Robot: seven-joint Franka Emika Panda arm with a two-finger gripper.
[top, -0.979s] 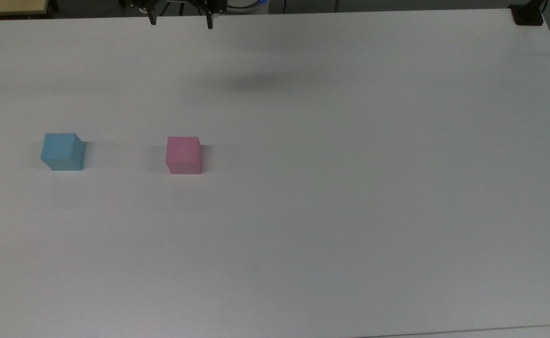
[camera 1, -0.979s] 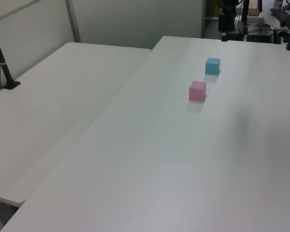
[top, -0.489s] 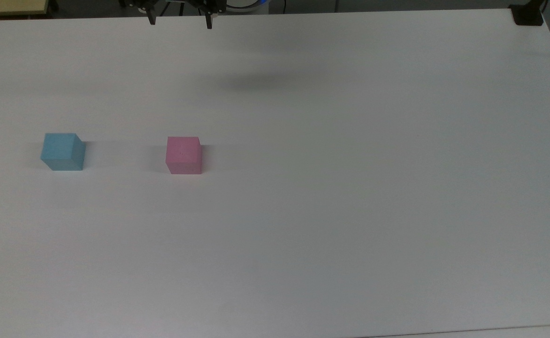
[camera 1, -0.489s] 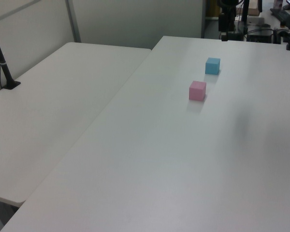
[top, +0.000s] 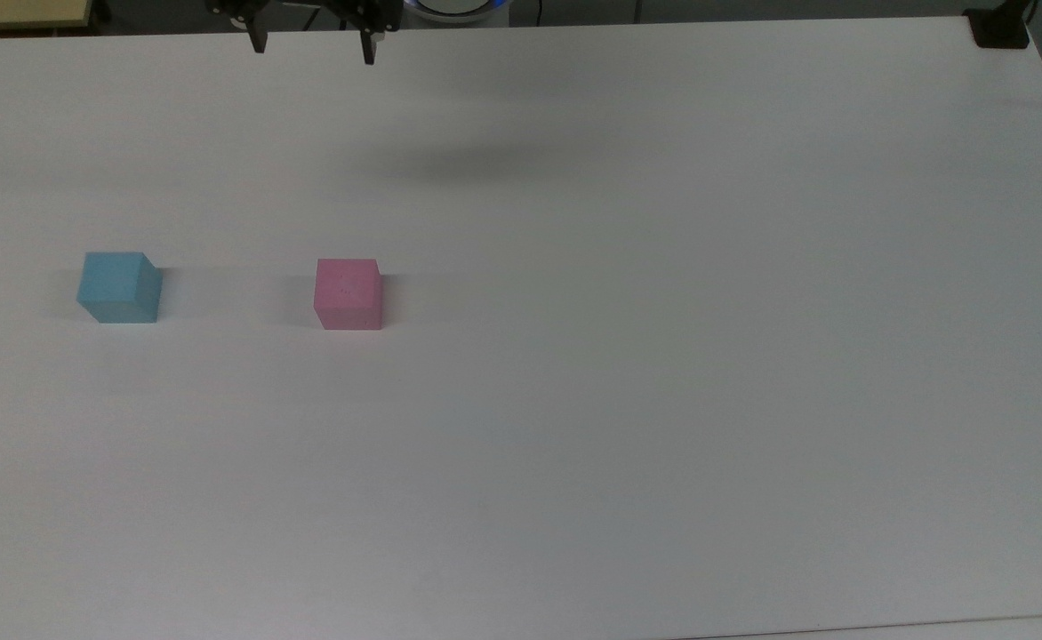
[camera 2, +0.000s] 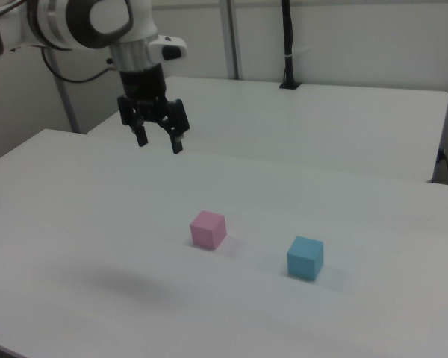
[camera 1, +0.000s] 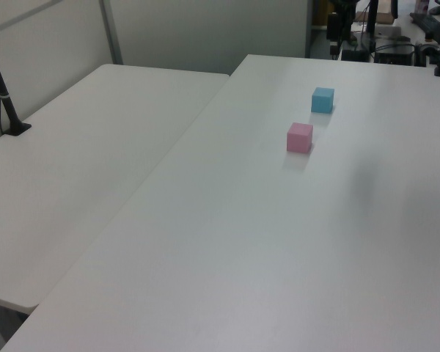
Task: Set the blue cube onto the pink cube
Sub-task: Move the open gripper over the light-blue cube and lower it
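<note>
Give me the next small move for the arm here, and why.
Probably shift the gripper across toward the blue cube, staying high. Its fingers are spread and empty, hanging well above the table near the far edge in the top view, while the blue cube sits untouched on the table, apart from the pink cube, on the top view's left.

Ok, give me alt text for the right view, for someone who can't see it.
A robot arm's open end effector hangs above a white table, holding nothing. Below it, a pink cube and a blue cube sit apart on the table, blue toward the right view's right.
</note>
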